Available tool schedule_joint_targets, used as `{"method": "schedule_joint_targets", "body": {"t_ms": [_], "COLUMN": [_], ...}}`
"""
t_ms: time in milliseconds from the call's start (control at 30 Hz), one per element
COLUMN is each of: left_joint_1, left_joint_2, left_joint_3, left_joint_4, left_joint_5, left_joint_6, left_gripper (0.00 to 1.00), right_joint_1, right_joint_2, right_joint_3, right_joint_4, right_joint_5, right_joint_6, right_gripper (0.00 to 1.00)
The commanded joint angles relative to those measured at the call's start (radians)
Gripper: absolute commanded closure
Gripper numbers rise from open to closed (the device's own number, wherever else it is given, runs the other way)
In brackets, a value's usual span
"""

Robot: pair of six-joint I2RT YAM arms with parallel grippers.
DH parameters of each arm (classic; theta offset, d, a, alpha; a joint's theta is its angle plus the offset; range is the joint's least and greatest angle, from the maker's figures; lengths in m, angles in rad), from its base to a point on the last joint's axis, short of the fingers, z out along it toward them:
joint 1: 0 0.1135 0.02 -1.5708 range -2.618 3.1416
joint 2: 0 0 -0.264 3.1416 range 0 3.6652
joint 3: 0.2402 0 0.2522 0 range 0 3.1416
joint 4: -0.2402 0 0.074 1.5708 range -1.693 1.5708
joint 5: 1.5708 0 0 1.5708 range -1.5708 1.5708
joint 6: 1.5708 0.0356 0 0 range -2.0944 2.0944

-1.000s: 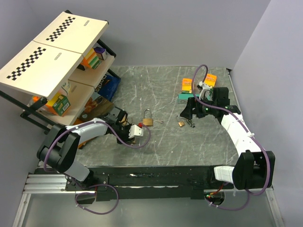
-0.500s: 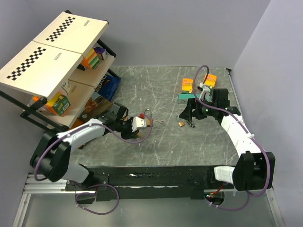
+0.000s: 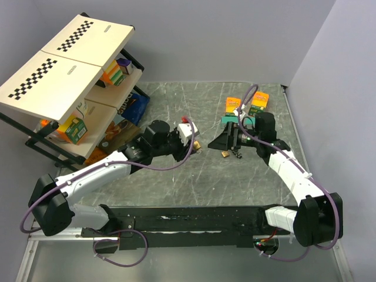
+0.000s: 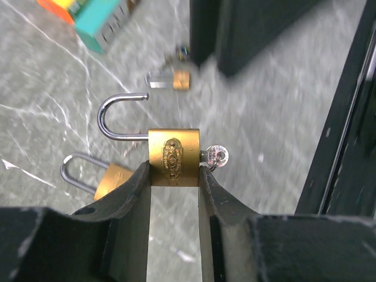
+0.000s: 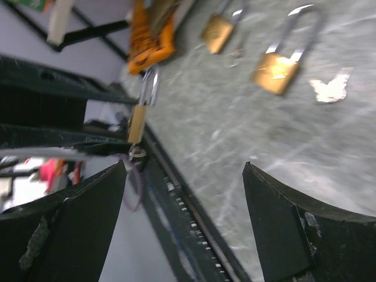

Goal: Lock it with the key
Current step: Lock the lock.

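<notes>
Over the middle of the counter [image 3: 194, 111], the left claw [image 4: 174, 171] grips the brass padlock [image 4: 173, 154] by its body, shackle open and key [image 4: 215, 157] jutting rightward, apparently presenting that key to the right claw [image 5: 183, 176], which gapes wide just beside it.

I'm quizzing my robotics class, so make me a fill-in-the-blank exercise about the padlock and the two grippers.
The left gripper clamps a brass padlock whose shackle stands ____.
A small silver ____ sticks out of the padlock's base.
The right gripper, jaws wide apart, holds ____.
Missing words: open; key; nothing.
</notes>
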Motion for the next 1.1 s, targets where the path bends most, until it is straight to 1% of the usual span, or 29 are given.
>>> {"method": "schedule_joint_targets", "body": {"t_ms": [0, 33, 200, 367, 467, 567, 600, 667, 700, 767, 800, 833, 867, 933, 967, 1000, 1033, 1067], "left_joint_1": [-0.052, -0.065, -0.099, -0.118, -0.127, -0.138, -0.142, -0.150, -0.151, -0.151, -0.151, -0.151, -0.151, -0.151, -0.151, -0.151, -0.151, -0.151], "left_joint_2": [0.005, 0.005, 0.005, 0.007, 0.007, 0.008, 0.013, 0.022, 0.025, 0.034, 0.034, 0.037, 0.039, 0.042, 0.042, 0.040, 0.040, 0.037], "left_joint_3": [0.087, 0.090, 0.095, 0.096, 0.096, 0.096, 0.098, 0.104, 0.108, 0.112, 0.113, 0.115, 0.116, 0.121, 0.124, 0.127, 0.130, 0.138], "left_joint_4": [0.099, 0.134, 0.161, 0.178, 0.188, 0.201, 0.205, 0.202, 0.202, 0.204, 0.205, 0.207, 0.208, 0.207, 0.205, 0.188, 0.175, 0.159], "left_joint_5": [-0.139, -0.145, -0.178, -0.195, -0.203, -0.214, -0.217, -0.235, -0.243, -0.269, -0.275, -0.289, -0.292, -0.294, -0.294, -0.294, -0.286, -0.283], "left_joint_6": [-0.168, -0.173, -0.173, -0.177, -0.174, -0.161, -0.153, -0.148, -0.144, -0.142, -0.138, -0.138, -0.138, -0.136, -0.136, -0.136, -0.136, -0.136], "left_gripper": [0.99, 0.99, 0.99, 0.99, 0.99, 0.99, 0.99, 0.99, 0.99, 0.99, 0.99, 0.99, 0.99, 0.99, 0.97, 0.90, 0.74, 0.65], "right_joint_1": [0.075, 0.081, 0.089, 0.100, 0.107, 0.109, 0.110, 0.113, 0.115, 0.118, 0.119, 0.121, 0.121, 0.120, 0.120, 0.120, 0.116, 0.112], "right_joint_2": [-0.025, -0.021, 0.011, 0.018, 0.019, 0.021, 0.022, 0.027, 0.028, 0.028, 0.030, 0.030, 0.030, 0.033, 0.033, 0.034, 0.037, 0.039], "right_joint_3": [0.004, 0.007, 0.033, 0.044, 0.041, 0.037, 0.038, 0.041, 0.043, 0.041, 0.043, 0.044, 0.044, 0.052, 0.055, 0.063, 0.081, 0.093], "right_joint_4": [0.137, 0.143, 0.201, 0.235, 0.237, 0.252, 0.254, 0.257, 0.257, 0.260, 0.258, 0.257, 0.254, 0.246, 0.231, 0.220, 0.205, 0.174], "right_joint_5": [-0.057, -0.057, -0.076, -0.101, -0.095, -0.090, -0.092, -0.098, -0.101, -0.113, -0.115, -0.116, -0.118, -0.120, -0.116, -0.113, -0.115, -0.112], "right_joint_6": [0.100, 0.105, 0.131, 0.159, 0.159, 0.168, 0.169, 0.169, 0.171, 0.171, 0.168, 0.166, 0.162, 0.153, 0.137, 0.127, 0.114, 0.081], "right_gripper": [0.13, 0.16, 0.24, 0.25, 0.30, 0.39, 0.45, 0.50, 0.56, 0.62, 0.69, 0.72, 0.80, 0.91, 1.00, 1.00, 1.00, 1.00]}}
